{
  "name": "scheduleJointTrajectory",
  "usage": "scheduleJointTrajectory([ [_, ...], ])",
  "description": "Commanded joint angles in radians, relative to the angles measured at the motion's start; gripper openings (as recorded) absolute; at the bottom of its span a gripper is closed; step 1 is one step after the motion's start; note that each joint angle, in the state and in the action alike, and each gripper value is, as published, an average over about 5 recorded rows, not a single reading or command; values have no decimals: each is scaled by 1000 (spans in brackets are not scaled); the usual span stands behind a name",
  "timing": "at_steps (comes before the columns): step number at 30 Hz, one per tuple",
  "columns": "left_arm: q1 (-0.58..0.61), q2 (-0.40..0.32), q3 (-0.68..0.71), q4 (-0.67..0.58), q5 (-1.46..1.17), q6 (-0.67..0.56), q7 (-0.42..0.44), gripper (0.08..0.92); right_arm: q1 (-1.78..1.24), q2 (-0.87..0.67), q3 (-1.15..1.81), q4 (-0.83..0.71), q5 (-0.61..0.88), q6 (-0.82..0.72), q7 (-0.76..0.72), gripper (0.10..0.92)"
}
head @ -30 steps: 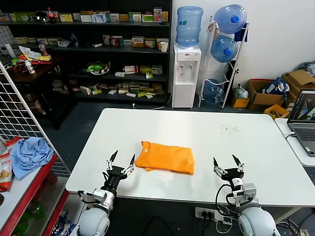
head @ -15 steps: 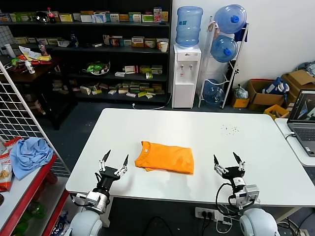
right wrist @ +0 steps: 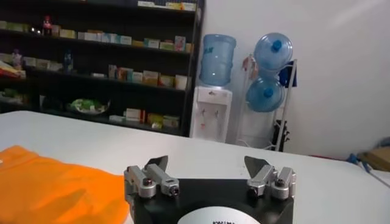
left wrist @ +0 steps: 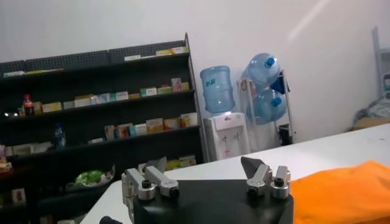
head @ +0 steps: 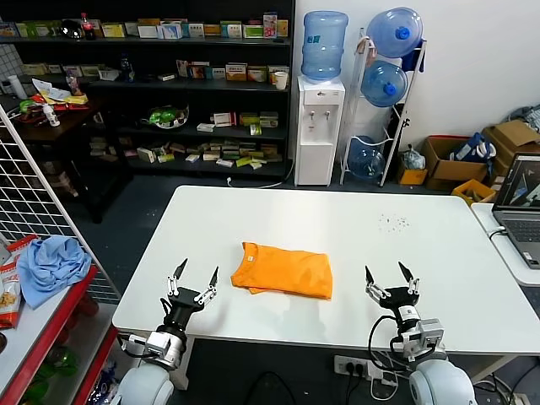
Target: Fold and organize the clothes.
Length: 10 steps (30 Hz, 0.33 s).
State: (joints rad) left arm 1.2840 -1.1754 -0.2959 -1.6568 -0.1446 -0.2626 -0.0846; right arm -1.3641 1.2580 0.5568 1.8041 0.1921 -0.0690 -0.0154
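The orange T-shirt [head: 284, 271] lies folded into a compact rectangle on the white table [head: 354, 228], near the middle front. No lettering shows on the shirt. My left gripper [head: 196, 274] is open and empty at the front left edge, apart from the shirt. My right gripper [head: 388, 274] is open and empty at the front right. The shirt shows in the left wrist view [left wrist: 341, 195] and in the right wrist view [right wrist: 55, 185], beside each open gripper [left wrist: 204, 167] [right wrist: 207, 163].
A laptop [head: 521, 202] sits on a side table at the right. A wire rack at the left holds a light blue cloth [head: 51, 266]. Shelves [head: 169, 84], a water dispenser [head: 321, 126] and boxes stand behind the table.
My left gripper has pulled back toward the front left edge, away from the shirt. The right gripper has barely moved. The shirt has not moved.
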Motion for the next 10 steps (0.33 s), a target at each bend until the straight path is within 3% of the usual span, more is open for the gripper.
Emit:
scheduleJointTrajectory([
  [1,-2,0,-8,-6,5,14,-9,823,5,8,1,0,-6,-7,-9,823],
  [10,-3,-5,-10,-3,5,16,-18,823,6,11,-2,1,-27,-19,-7,823],
])
